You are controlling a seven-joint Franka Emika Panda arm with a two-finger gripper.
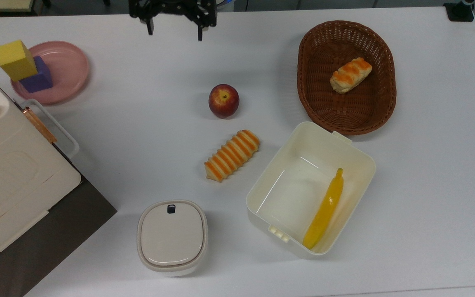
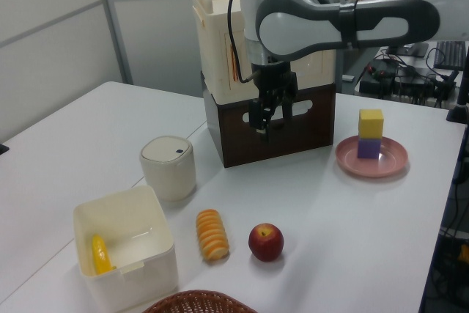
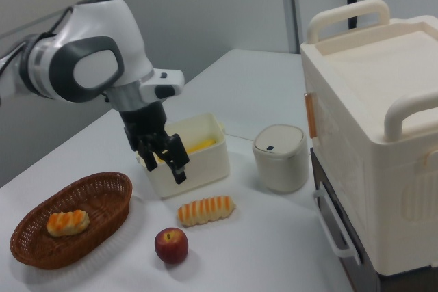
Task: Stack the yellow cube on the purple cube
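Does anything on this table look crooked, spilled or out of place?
Nothing is spilled or broken. The yellow cube sits on the purple cube in the pink plate; from the top view it looks twisted and offset from the block below, though the left view shows it resting squarely. The end effector hangs open, holding nothing.
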